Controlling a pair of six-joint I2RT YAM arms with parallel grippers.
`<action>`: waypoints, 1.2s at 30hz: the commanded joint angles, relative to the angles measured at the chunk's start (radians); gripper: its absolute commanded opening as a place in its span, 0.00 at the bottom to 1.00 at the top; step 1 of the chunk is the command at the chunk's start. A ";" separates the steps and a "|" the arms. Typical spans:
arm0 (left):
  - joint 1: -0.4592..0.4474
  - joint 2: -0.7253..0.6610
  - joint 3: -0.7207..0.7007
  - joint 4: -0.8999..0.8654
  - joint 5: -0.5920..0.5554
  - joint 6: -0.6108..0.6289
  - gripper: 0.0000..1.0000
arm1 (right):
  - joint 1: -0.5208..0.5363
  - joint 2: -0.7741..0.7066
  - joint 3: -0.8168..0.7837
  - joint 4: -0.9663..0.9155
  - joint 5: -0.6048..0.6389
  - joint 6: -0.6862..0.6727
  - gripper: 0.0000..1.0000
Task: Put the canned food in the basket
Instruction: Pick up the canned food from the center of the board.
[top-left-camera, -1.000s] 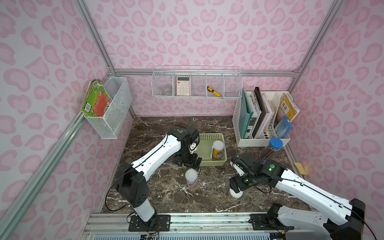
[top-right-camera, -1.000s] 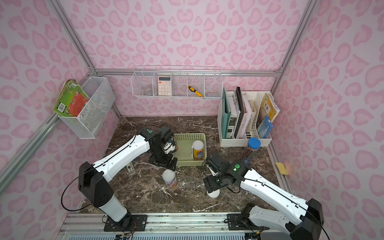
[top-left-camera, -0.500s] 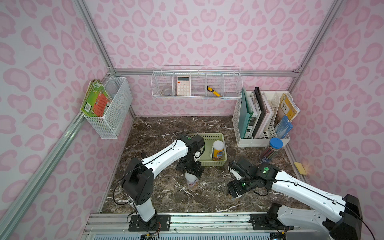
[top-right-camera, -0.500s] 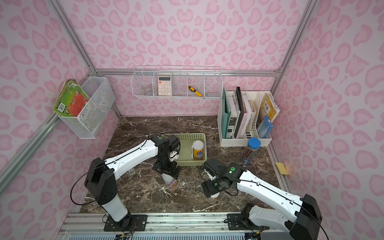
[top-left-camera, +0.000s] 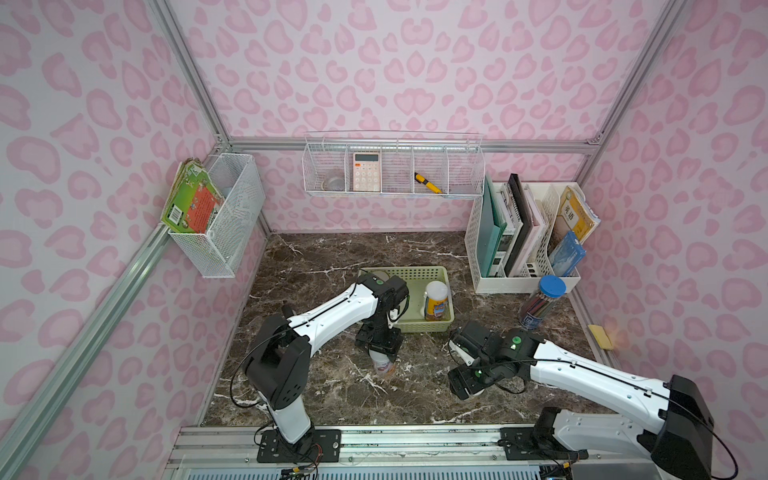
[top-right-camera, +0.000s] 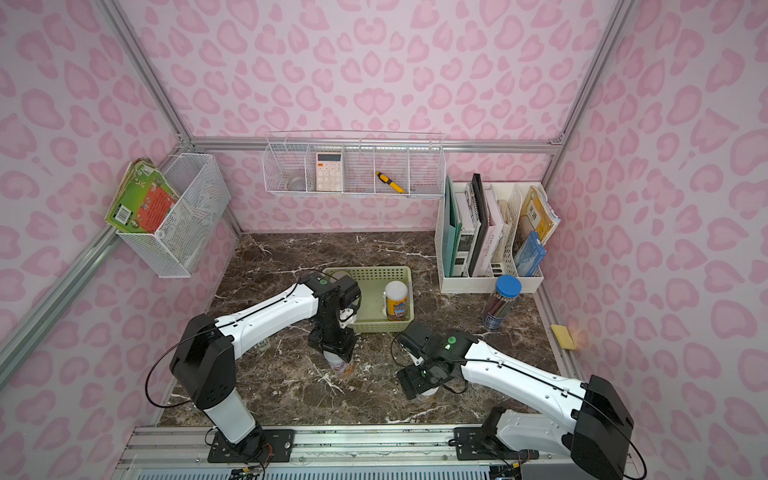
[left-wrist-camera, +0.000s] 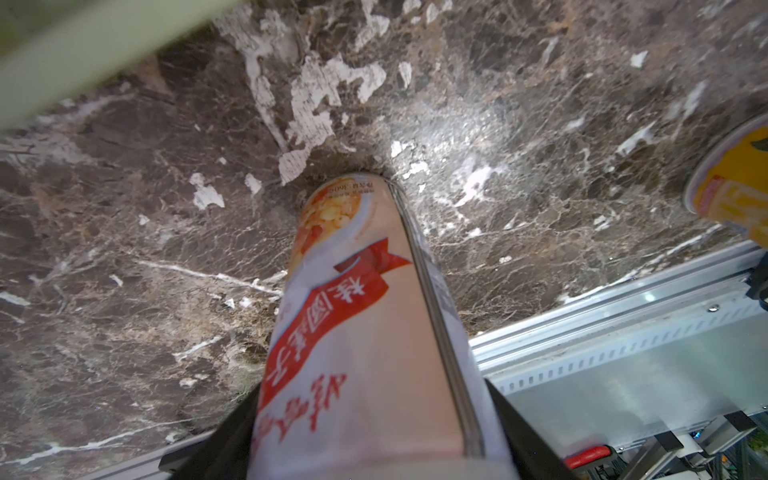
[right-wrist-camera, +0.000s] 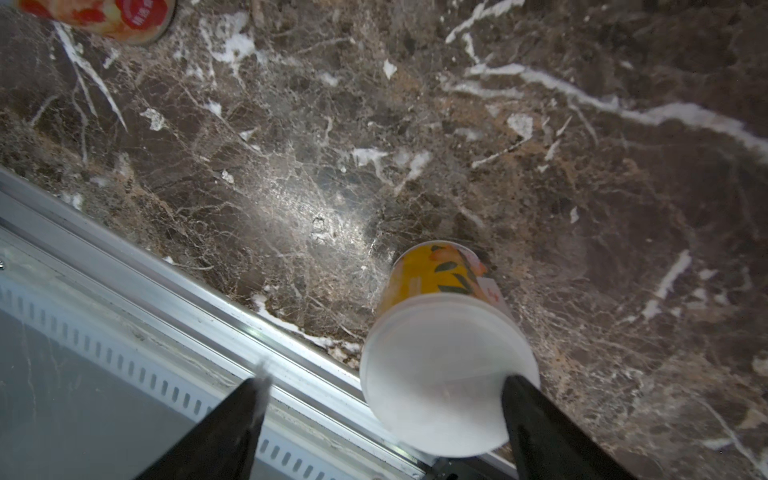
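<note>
Two pickups under way at once. The left tool (top-left-camera: 379, 348) straddles the pink-label can (left-wrist-camera: 365, 332), which stands upright on the tabletop (top-left-camera: 332, 257) just in front of the basket (top-left-camera: 415, 272). Its fingers (left-wrist-camera: 523, 432) sit flush against both sides, so I read this as a grip taken, can not yet lifted.

The right tool (right-wrist-camera: 386, 386) hangs wide over the yellow-label can (right-wrist-camera: 440, 274), upright near the tabletop's front edge. One finger is just beside the white lid (right-wrist-camera: 444, 374), the other well apart.

A third can (top-left-camera: 436, 301) stands inside the basket already. A round shape (top-left-camera: 377, 275) in its far corner, mostly hidden by the left arm (top-left-camera: 332, 316), may be another.

Next: the left lifts straight, clears the basket's near wall and sets down beside the third can. The right needs centring before it closes.
</note>
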 joint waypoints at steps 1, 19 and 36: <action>-0.001 0.000 -0.013 0.020 0.028 0.001 0.70 | 0.006 0.021 0.025 -0.051 0.074 0.008 0.92; -0.001 0.010 -0.048 0.046 0.044 -0.006 0.52 | 0.004 0.050 -0.068 0.049 0.049 0.002 0.93; 0.001 -0.038 0.081 -0.083 0.002 0.013 0.08 | -0.007 0.093 0.132 -0.128 0.161 -0.039 0.45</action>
